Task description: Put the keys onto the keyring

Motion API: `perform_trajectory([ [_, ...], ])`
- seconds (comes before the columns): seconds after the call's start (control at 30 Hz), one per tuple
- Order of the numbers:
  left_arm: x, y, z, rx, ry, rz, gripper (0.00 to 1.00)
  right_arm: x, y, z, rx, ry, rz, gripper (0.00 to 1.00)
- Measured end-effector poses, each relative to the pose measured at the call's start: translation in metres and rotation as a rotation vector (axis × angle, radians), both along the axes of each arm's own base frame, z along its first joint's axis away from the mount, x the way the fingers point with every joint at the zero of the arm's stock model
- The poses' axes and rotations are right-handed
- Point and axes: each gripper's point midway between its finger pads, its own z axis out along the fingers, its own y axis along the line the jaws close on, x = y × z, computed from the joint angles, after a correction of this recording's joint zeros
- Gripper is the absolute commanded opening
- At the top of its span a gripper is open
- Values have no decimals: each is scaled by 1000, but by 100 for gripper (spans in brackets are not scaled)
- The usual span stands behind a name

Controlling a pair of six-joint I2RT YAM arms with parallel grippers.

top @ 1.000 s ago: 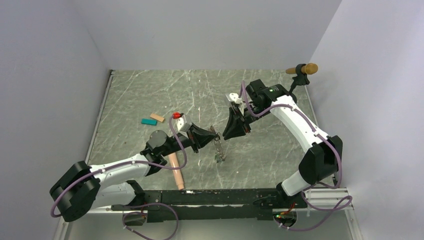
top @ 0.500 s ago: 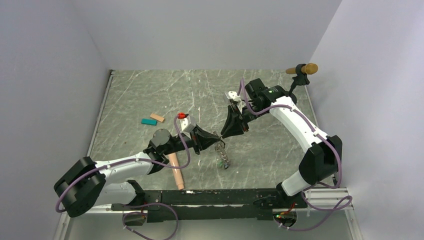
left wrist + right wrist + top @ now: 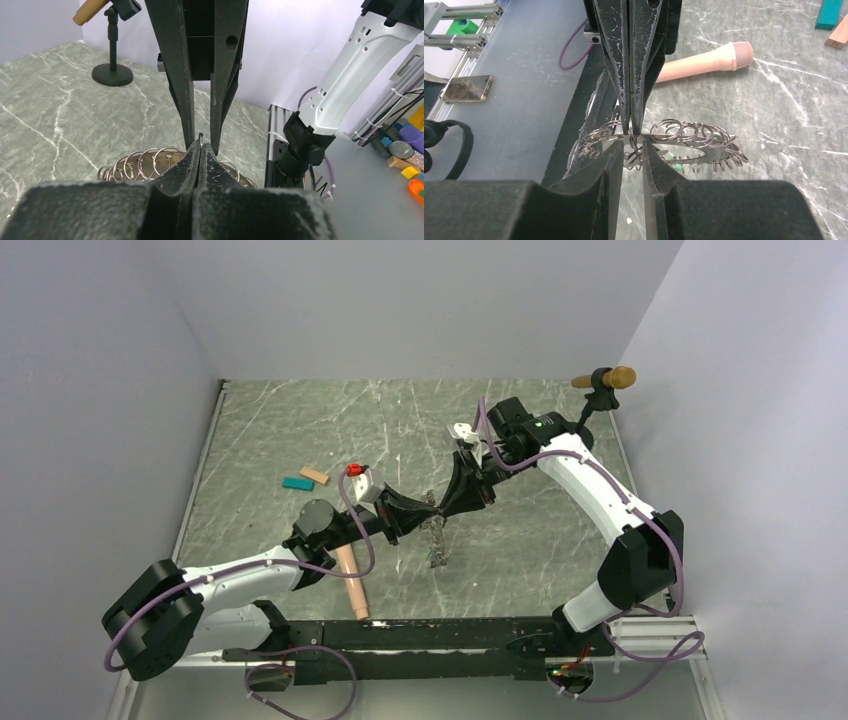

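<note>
The keyring [image 3: 436,538] hangs off the table between my two grippers, a flat grey metal loop [image 3: 704,152] carrying several small wire rings [image 3: 145,162]. My left gripper [image 3: 428,510] is shut on a thin wire of it, whose tip pokes out above the fingertips [image 3: 200,150]. My right gripper [image 3: 631,150] meets it tip to tip [image 3: 447,508]. Its jaws stand narrowly open, straddling one small ring and a silvery piece without clearly pressing on them. A green key [image 3: 679,167] hangs under the loop. The other keys cannot be told apart.
A peach cylinder [image 3: 351,585] lies on the marble table [image 3: 300,420] by the left arm. Teal [image 3: 297,483] and tan [image 3: 314,476] blocks lie at the left. A small black stand with a tan tip [image 3: 603,380] is at the back right corner. The black rail [image 3: 420,635] runs along the near edge.
My right gripper has hardly moved, still tip to tip with the left one. The hanging keyring has swung a little beneath them.
</note>
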Motion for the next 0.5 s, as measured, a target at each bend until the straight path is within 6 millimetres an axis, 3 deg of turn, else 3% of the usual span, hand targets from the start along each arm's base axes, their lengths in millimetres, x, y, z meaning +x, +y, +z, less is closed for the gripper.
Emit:
perform_trajectory([
  [0.23, 0, 1, 3, -11, -7, 5, 0, 0, 0, 0, 0, 3, 0, 21],
  [0.43, 0, 1, 6, -23, -14, 4, 0, 0, 1, 1, 5, 8, -1, 0],
  [0.5, 1, 0, 6, -23, -13, 4, 0, 0, 1, 1, 5, 8, -1, 0],
])
